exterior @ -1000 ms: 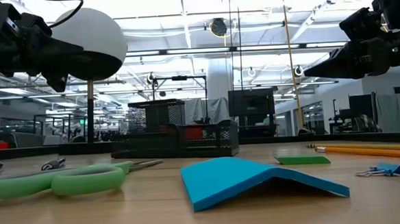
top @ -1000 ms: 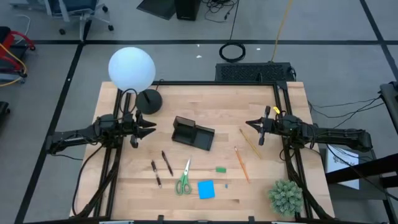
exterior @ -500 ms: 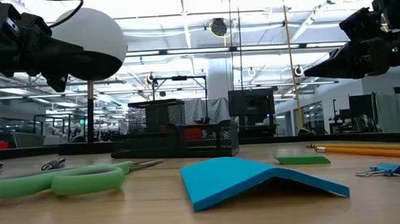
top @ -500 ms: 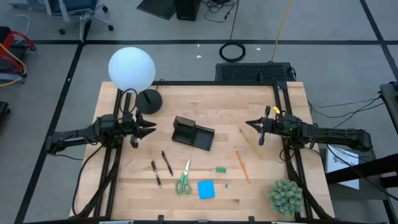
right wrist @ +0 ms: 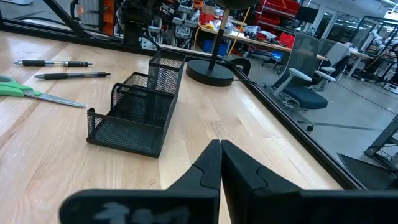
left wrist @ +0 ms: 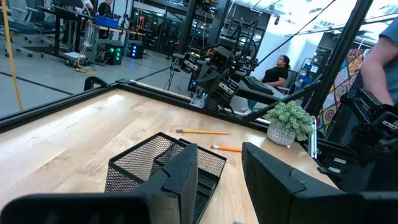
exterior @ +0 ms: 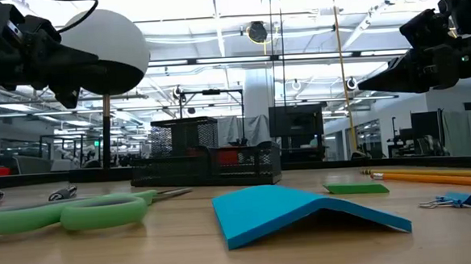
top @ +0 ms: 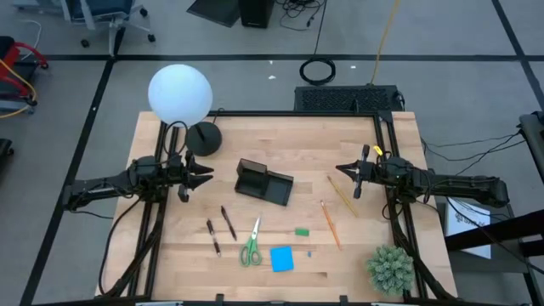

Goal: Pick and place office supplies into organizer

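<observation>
While both arms hang level above the wooden worktop [top: 170, 255], nothing lies in either claw. Largest on the worktop is the white globe lamp [top: 179, 93] at the far left corner, its round black base [top: 203, 138] just beside it. The black mesh organizer [top: 264, 182] sits near the middle between the two claws, its long axis slightly slanted, the taller pen compartment at the end toward the left arm and the low flat tray toward the right. A green potted plant [top: 390, 269] stands at the near right corner. The left claw [top: 204, 177] points at the organizer from the left, fingers spread with a clear gap and empty; the right claw [top: 342, 169] points at it from the right, fingers pressed together and empty. Nearer the front edge, well apart from both claws, lie the supplies: green-handled scissors [top: 251, 245] with blades pointing away toward the organizer, a wooden pencil [top: 343, 196] and an orange pencil [top: 330, 224] both slanting front-to-back below the right claw, two dark pens [top: 221, 229] lying roughly parallel and slanted below the left claw, a blue sticky-note pad [top: 281, 258] beside the scissors, and a small green eraser [top: 301, 230]. A tiny blue item [top: 309, 252] beside the pad is hard to make out from above.
</observation>
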